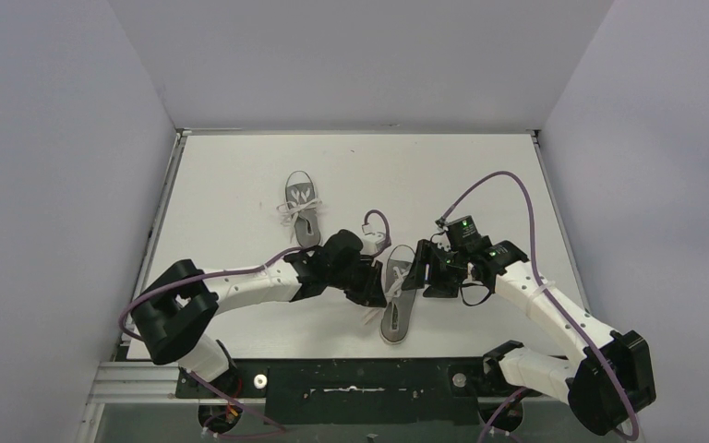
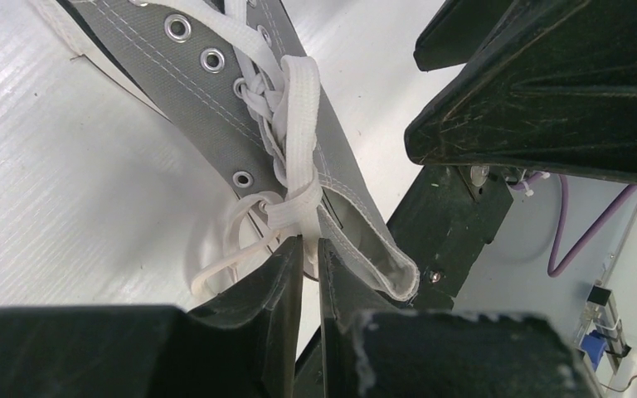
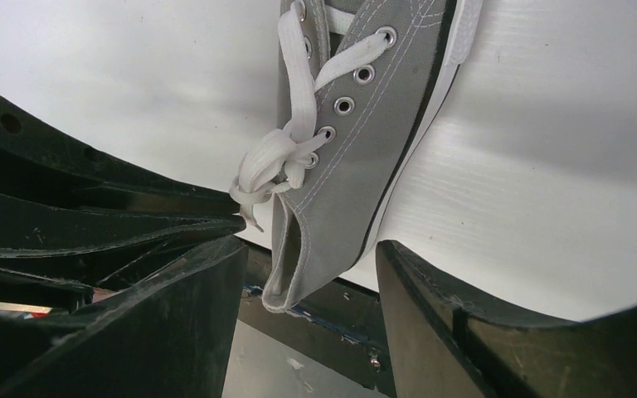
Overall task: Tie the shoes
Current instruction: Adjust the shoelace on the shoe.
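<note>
The left gripper [image 2: 308, 257] had its jaws drawn almost together, with only a thin slit between them. A strand of the flat white lace [image 2: 297, 124] dipped into that slit at the tips, so it looked pinched there, though how firmly could not be told. The right gripper [image 3: 311, 245] stood wide apart and held nothing; the heel end of the near shoe [image 3: 357, 141] lay in the gap between its jaws, seemingly touching neither. Just beyond the left tips the lace was gathered in a loose crossing at the topmost eyelets [image 2: 212, 59], with a slack loop on the table [image 2: 66, 191] beside them. The lace would likely be limp and light and slip from a weak pinch, so a strand would best be taken near its free end, flat side to the pads. The shoe seemed light enough to slide if tugged, and its soft collar looked ready to fold. It was a small grey canvas low-top with silver eyelets and a white sole edge [image 3: 462, 37]. Well beyond the left jaws the far shoe [image 1: 303, 205] lay apart, its laces apparently in a bow.
</note>
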Robot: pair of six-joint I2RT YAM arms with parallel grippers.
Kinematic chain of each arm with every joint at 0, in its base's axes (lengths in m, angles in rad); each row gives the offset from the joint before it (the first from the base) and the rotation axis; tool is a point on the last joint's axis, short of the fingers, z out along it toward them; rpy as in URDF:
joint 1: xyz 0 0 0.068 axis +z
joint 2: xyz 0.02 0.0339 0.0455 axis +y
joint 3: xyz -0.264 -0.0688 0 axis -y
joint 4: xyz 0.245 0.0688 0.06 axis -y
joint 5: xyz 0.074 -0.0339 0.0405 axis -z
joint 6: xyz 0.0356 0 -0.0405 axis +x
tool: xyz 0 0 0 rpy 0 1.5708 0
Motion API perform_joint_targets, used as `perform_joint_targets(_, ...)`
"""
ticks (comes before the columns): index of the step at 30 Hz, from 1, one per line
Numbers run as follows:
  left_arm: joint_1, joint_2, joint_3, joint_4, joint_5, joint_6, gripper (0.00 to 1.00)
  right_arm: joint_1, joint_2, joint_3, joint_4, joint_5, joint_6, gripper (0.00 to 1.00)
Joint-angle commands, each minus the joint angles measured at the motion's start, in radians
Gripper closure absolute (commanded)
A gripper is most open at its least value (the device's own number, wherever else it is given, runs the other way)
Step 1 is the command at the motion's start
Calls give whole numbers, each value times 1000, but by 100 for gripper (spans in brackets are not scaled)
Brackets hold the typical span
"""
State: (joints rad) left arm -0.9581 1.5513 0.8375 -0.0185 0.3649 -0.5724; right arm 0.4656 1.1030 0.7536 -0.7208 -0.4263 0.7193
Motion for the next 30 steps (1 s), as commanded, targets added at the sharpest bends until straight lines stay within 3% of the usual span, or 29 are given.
perform_joint_targets(1,6,14,55,31,27,3,91,2,-28,12,7,14,6,41)
perform_joint_targets(15,9,-2,43,20,70,7,91,11,-42,13,3,-5,-5,41)
perform_joint_targets(21,69,-107,-42,42,117,-5,71,104,-32,-32,145,-43,36,58)
perform_joint_targets(30,129,-105,-140,124,211,91,45,254,75,-51,263,24,88,59)
